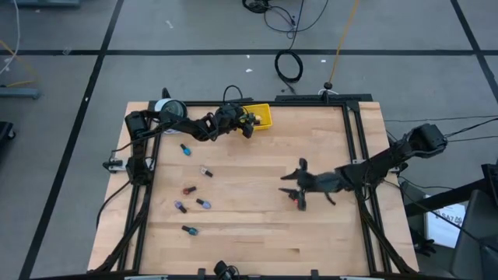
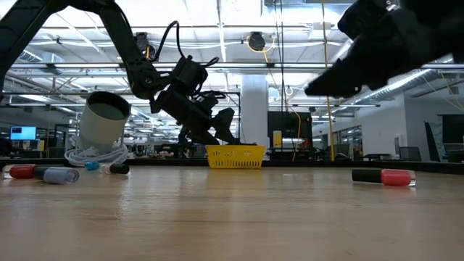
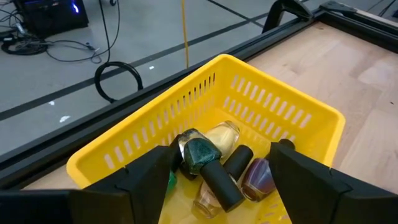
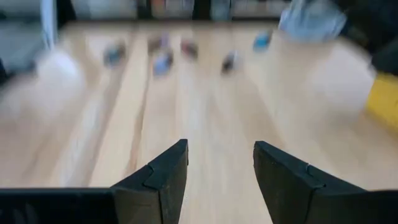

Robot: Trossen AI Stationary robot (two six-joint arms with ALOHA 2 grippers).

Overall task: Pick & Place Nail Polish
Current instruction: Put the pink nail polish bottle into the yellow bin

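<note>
High view: overhead, facing straight down on the whole worktop (image 1: 257,202). Low view: at surface height, facing level across into the room. Left wrist view: close above the yellow tray (image 3: 261,93), also visible overhead and low. Right wrist view: angled across the boards.

the scene is brightly and evenly lit from above; rows of ceiling lights (image 2: 217,32) glow white in the low view and wash out the hall behind. against that glow both arms read as near-black silhouettes. the bench (image 1: 257,194) shows only soft, short shadows under the arms in the high view, with no hard glare on the wood. the low view keeps the near bench surface soft and unfocused. the right wrist view is heavily smeared, the small bottles (image 4: 163,61) reduced to coloured smudges, while its own fingers (image 4: 163,177) stay sharp. the left wrist view is crisp, with small highlights on the yellow basket (image 3: 273,102).
</note>
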